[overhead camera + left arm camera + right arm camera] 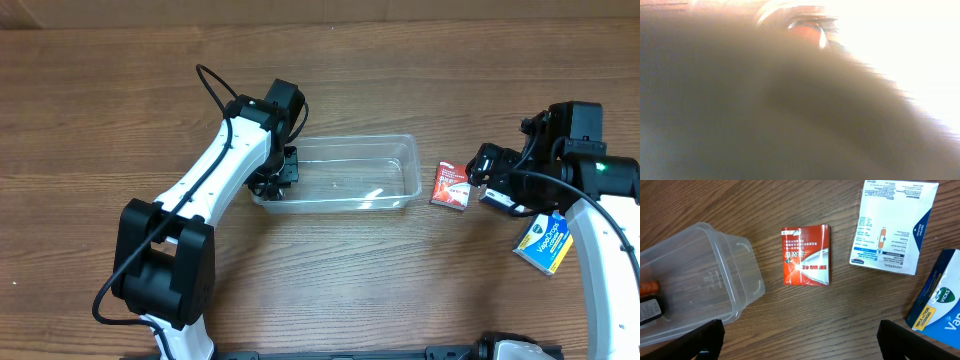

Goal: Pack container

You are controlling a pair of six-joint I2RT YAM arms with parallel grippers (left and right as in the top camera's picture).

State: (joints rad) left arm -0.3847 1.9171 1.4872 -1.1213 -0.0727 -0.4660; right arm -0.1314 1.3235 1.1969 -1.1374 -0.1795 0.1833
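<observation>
The clear plastic container (405, 147) lies in the middle of the table and holds an orange item and a black one; its end also shows in the right wrist view (742, 277). My left gripper (280, 172) is at the container's left end, against its wall; the left wrist view is blurred and shows a dark smear and an orange-red thing at the top. My right gripper (487, 178) is open and empty, hovering above the wood just right of a red packet (452, 186). In the right wrist view the red packet (805, 255) lies flat ahead of the open fingers (800, 347).
A white sachet (894, 227) lies right of the red packet. A blue and yellow Vicks box (544, 243) (940, 300) lies near my right arm. A dark part with an orange patch (649, 300) shows through the container's wall.
</observation>
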